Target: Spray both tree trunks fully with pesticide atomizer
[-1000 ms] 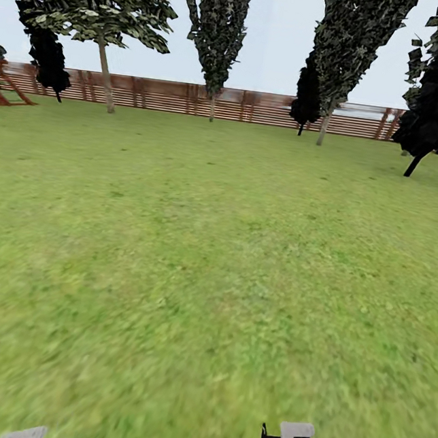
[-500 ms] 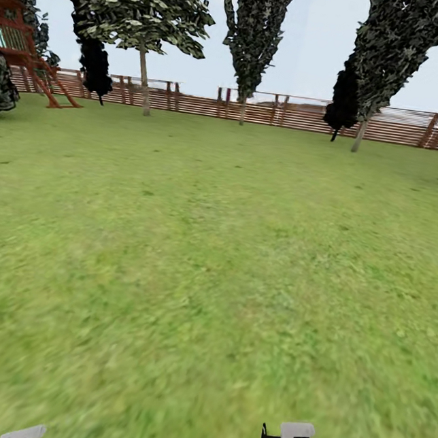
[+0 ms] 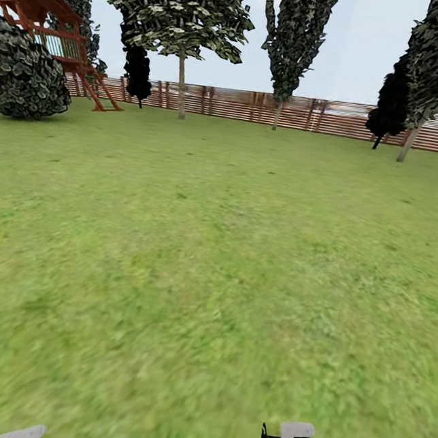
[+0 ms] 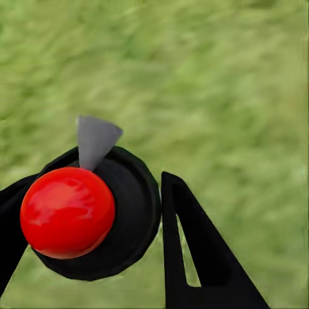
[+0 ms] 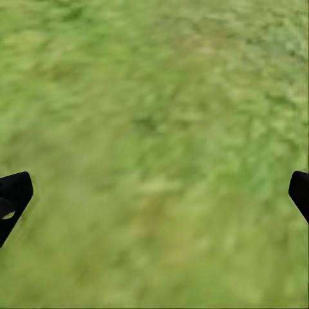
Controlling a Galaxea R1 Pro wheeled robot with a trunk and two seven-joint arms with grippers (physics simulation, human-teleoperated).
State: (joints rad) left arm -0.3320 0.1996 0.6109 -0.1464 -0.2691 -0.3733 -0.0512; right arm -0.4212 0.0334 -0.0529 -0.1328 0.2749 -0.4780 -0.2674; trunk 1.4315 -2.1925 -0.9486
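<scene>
One wide grass lawn (image 3: 214, 259) fills the garden, closed at the far side by one brown slatted fence (image 3: 341, 117), and along it I count six trees (image 3: 183, 9), some pale-trunked, some dark. Off to the left there's one red wooden play tower (image 3: 54, 27) and one round dark bush (image 3: 24, 78) in front of it. Down by the arms, one red-capped atomizer (image 4: 67, 212) sits between two black fingers (image 4: 193, 257), and two more black fingertips (image 5: 13, 196) hang over the grass.
</scene>
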